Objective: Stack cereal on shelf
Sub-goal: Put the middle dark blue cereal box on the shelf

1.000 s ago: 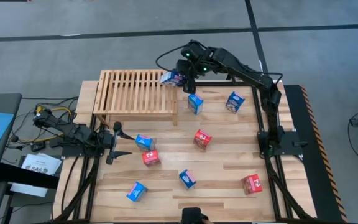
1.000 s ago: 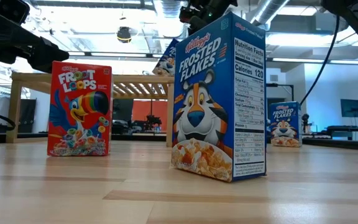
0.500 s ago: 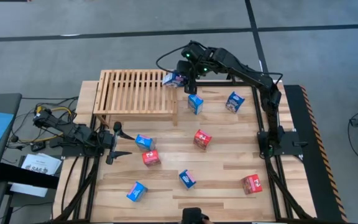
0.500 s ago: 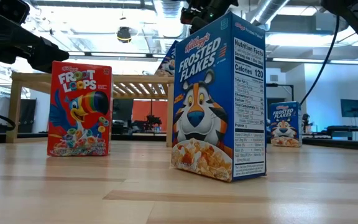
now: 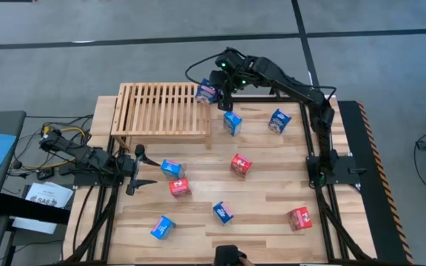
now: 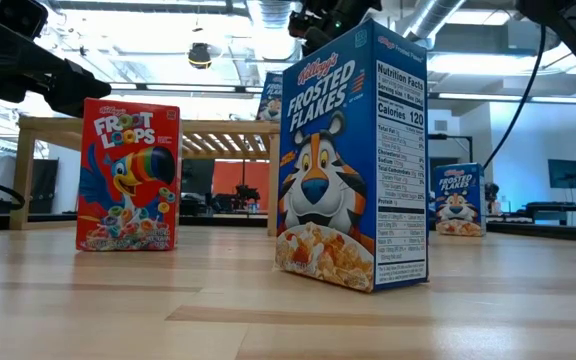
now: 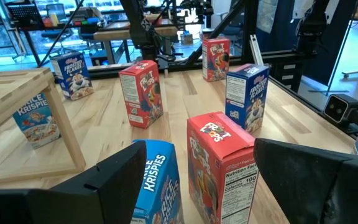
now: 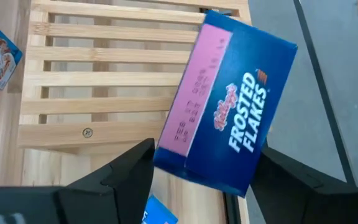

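Planks of pale wood make up the desk [image 5: 272, 199], with grey floor all round it. At its far edge the right gripper [image 5: 222, 90] hangs over the corner of the shelf [image 5: 161, 111], its fingers [image 8: 120, 177] parted a little wider than the blue Frosted Flakes box [image 8: 225, 143] between them; whether they touch it I cannot tell. That box sits at the slat ends, partly past the shelf's edge, so if it is let go there it could tip off toward the blue box on the desk [image 5: 232, 122] just beneath the fingers. The left gripper [image 5: 140, 170] waits, fingers spread and empty, with a Rice Krispies box [image 7: 160, 183] and a red Froot Loops box [image 7: 219, 165] just ahead. The right wrist view and the high view show the overhang; the low view hides the shelf corner behind a large Frosted Flakes box [image 6: 353, 160].
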Robot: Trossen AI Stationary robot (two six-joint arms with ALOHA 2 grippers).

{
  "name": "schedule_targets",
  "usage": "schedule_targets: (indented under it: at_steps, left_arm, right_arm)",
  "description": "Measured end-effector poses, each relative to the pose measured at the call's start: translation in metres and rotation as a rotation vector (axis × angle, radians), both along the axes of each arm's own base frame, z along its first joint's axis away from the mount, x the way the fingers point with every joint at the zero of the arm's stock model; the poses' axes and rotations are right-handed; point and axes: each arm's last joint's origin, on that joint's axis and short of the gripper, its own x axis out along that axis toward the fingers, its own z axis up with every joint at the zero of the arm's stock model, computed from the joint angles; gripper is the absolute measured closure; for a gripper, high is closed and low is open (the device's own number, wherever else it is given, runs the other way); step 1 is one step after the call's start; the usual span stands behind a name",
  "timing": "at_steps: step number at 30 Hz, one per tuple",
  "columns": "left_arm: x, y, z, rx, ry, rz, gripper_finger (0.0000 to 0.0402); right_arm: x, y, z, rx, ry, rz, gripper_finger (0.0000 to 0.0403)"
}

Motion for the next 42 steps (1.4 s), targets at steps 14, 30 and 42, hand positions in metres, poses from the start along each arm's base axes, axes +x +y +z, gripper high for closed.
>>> schedule_targets:
  at_steps: [14,30,42]
  left_arm:
    - [0.0,0.0,0.0,0.0,0.0,0.0,0.0113]
    - [0.0,0.0,0.0,0.0,-0.001,0.0,0.0113]
    - [0.0,0.0,0.0,0.0,0.0,0.0,0.0113]
  right_arm:
    - [0.004,-0.005,0.001,-0.036,-0.051,0.001,0.0132]
    - [0.005,-0.006,0.002,-0.061,-0.06,0.018,0.0124]
    - [0.002,-0.012,0.002,-0.063,-0.055,-0.01,0.0039]
